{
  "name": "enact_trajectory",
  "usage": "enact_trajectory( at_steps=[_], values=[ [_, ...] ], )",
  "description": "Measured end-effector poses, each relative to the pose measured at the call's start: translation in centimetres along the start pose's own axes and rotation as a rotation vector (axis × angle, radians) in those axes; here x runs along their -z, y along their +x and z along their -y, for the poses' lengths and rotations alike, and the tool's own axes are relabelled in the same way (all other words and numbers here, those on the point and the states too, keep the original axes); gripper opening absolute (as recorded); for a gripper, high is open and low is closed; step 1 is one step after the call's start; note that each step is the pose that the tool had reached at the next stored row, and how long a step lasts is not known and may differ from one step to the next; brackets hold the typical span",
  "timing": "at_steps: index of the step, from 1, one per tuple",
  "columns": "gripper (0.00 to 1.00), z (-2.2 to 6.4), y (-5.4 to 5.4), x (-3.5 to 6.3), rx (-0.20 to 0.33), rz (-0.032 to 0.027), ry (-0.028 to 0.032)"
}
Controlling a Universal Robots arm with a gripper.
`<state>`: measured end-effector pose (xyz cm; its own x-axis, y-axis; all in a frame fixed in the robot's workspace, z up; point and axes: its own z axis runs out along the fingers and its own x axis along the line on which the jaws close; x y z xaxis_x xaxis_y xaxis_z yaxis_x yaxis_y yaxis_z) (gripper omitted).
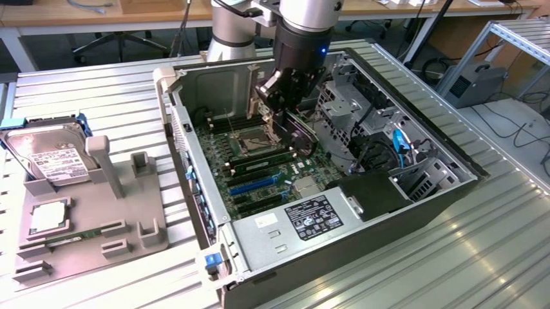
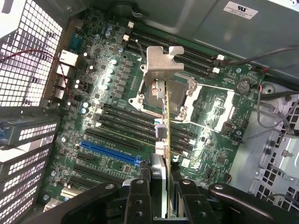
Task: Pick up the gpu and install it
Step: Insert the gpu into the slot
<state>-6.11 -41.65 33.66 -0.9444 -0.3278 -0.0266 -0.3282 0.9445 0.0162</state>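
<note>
My gripper [image 1: 281, 96] is inside the open computer case [image 1: 257, 241], above the motherboard [image 1: 257, 167]. It is shut on the gpu [image 1: 301, 135], a thin dark card that hangs below the fingers. In the wrist view the gpu [image 2: 166, 135] is seen edge-on between the black fingers [image 2: 139, 198], with its silvery metal bracket [image 2: 162, 63] at the far end. The card hovers over the black expansion slots [image 2: 126, 123], beside the CPU socket [image 2: 156, 100] and clear of the board. The blue slot [image 2: 110, 151] lies to one side of it.
A grey fixture tray [image 1: 86, 219] at the exterior view's left holds a silver hard drive [image 1: 51, 158], a processor [image 1: 47, 215] and a green memory stick [image 1: 82, 235]. Drive cages and cables [image 1: 400, 145] crowd the case's right side. The perforated case wall [image 2: 28, 51] is close by.
</note>
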Motion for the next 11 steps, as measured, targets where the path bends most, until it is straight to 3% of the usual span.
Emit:
enact_trajectory(
  at_steps=[11],
  values=[
    [0.27, 0.0, 0.0, 0.0, 0.034, -0.0005, -0.0009]
  ],
)
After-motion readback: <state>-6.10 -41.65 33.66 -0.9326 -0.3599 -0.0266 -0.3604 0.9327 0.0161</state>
